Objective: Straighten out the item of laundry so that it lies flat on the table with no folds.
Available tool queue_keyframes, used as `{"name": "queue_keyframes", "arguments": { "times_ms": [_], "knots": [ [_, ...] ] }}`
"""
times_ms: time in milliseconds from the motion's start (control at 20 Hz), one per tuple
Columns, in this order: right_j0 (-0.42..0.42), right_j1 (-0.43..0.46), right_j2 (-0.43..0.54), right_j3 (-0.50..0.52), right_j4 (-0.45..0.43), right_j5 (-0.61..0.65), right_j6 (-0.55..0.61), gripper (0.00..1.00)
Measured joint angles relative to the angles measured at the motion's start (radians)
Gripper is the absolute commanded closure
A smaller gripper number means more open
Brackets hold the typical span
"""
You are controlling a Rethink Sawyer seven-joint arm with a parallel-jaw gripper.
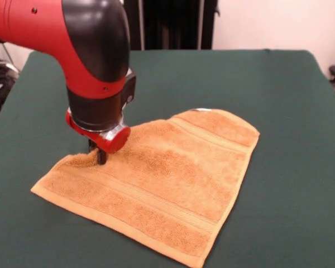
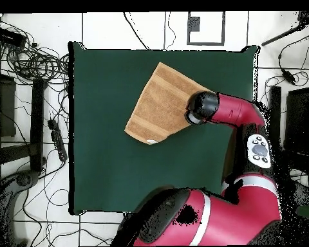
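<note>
Towel (image 1: pixel 162 184) flat-ish on table (image 1: pixel 290 84) | long axis diagonal | jaws (image 1: pixel 99 153) at edge

One towel, one table, one arm.
You have a single orange-tan towel (image 1: pixel 167 184) lying on a single dark green table (image 1: pixel 290 111), with two woven stripe bands you can count on it in the front view, and one red and black arm ending in one gripper (image 1: pixel 101 156).
</note>
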Motion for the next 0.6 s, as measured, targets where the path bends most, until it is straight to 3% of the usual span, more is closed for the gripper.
{"name": "queue_keyframes", "arguments": {
  "times_ms": [200,600],
  "knots": [
    [0.019,0.036,-0.012,-0.083,-0.015,0.099,0.0,1.0],
    [0.038,0.048,-0.018,-0.116,-0.053,0.13,0.0,1.0]
  ]
}}
